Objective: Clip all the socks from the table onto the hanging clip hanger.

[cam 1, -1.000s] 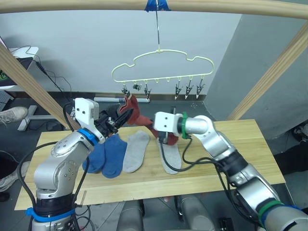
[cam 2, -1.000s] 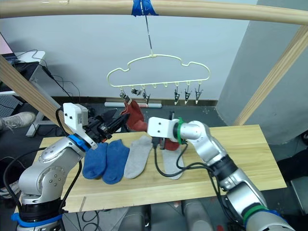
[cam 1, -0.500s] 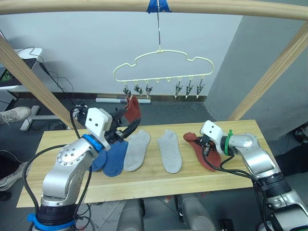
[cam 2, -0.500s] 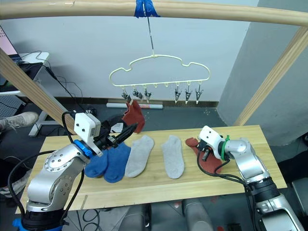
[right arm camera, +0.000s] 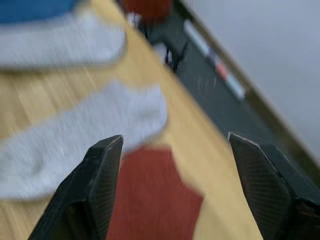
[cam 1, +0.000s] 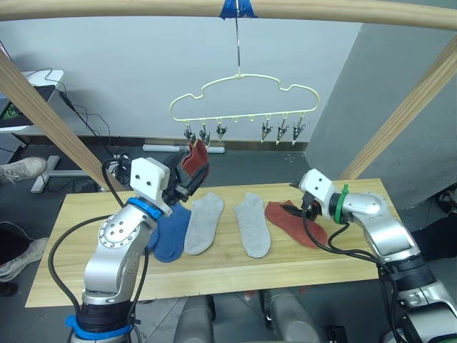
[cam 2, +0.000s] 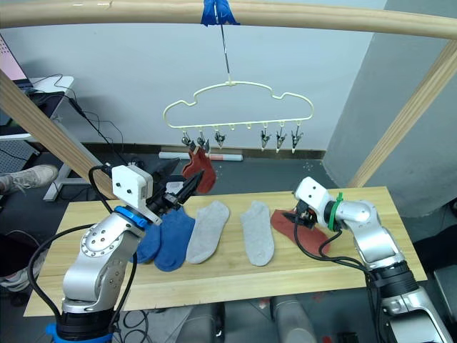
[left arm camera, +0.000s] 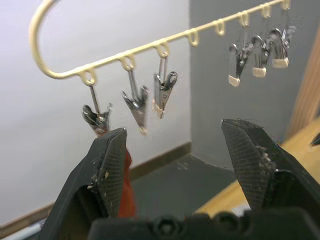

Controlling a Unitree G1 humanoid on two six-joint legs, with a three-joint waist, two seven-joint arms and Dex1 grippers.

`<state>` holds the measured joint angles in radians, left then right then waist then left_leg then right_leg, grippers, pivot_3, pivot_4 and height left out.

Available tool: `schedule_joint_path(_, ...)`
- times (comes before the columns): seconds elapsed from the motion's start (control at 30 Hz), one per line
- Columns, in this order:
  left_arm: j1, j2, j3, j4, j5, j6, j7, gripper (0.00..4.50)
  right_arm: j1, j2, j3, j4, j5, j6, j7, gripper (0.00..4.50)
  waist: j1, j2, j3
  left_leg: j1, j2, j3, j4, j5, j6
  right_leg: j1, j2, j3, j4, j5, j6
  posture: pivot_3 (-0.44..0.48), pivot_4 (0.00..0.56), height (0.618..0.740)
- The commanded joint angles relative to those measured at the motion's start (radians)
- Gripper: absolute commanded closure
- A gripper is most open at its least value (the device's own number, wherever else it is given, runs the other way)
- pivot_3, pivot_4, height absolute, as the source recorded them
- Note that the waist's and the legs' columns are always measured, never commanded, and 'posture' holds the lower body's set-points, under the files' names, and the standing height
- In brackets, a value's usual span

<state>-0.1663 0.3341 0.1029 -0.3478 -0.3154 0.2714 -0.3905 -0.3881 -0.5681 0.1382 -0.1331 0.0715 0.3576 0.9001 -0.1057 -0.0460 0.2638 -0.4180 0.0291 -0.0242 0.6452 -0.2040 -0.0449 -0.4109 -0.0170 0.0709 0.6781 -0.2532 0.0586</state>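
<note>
The pale clip hanger (cam 1: 243,94) hangs from a hook under the beam. One rust-red sock (cam 1: 195,160) dangles from its leftmost clip (left arm camera: 96,117); the other clips are bare. My left gripper (cam 1: 191,184) is open just below and in front of that sock, holding nothing. On the table (cam 1: 214,275) lie two blue socks (cam 1: 168,234), two grey socks (cam 1: 204,223) (cam 1: 252,223) and a second rust-red sock (cam 1: 288,221). My right gripper (cam 1: 294,211) stands open right over this red sock (right arm camera: 155,200), its fingers (right arm camera: 102,185) either side of it.
A thick wooden beam (cam 1: 128,7) with blue tape (cam 1: 235,7) carries the hanger. Slanted wooden posts (cam 1: 43,121) (cam 1: 407,107) stand at both ends of the table. Cables and a shoe lie on the floor behind the left end.
My right gripper carried the red sock from the table's middle to its right end, laid it down and opened. My left gripper stayed near the hanging red sock.
</note>
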Motion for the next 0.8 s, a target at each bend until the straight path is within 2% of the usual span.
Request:
schedule_joint_path(0.03,-0.021,-0.034,-0.009,0.030,0.038,-0.063,0.036,1.17,0.025,-0.024,-0.038,-0.147,0.075,0.045,0.023,0.89,0.000,0.000,0.000,0.000,0.000,0.000,0.000,0.000,0.000,0.000,0.000,0.000,0.000,0.000,0.000,-0.149,0.249,0.740)
schedule_joint_path(0.1,-0.036,-0.056,-0.012,0.064,0.052,-0.092,0.049,1.17,0.033,-0.030,-0.039,-0.203,0.102,0.075,0.023,0.89,-0.001,0.000,0.000,0.000,0.000,0.000,0.000,0.000,0.000,0.000,0.000,0.000,0.000,0.000,0.000,-0.162,0.252,0.740)
schedule_joint_path(0.23,-0.076,-0.085,-0.023,0.132,0.080,-0.130,0.064,2.05,0.029,-0.030,-0.040,-0.274,0.147,0.122,0.011,0.85,-0.002,0.000,0.000,0.000,0.000,0.000,0.000,0.000,0.000,0.000,0.000,0.000,0.000,0.000,0.000,-0.170,0.254,0.740)
schedule_joint_path(0.8,-0.297,-0.171,-0.044,0.425,0.162,-0.278,0.123,2.05,0.018,-0.061,-0.072,-0.343,0.222,0.198,-0.046,0.85,-0.008,-0.001,0.001,-0.002,0.000,0.000,-0.002,0.000,0.000,0.000,0.000,0.000,-0.006,0.000,0.000,-0.216,0.260,0.740)
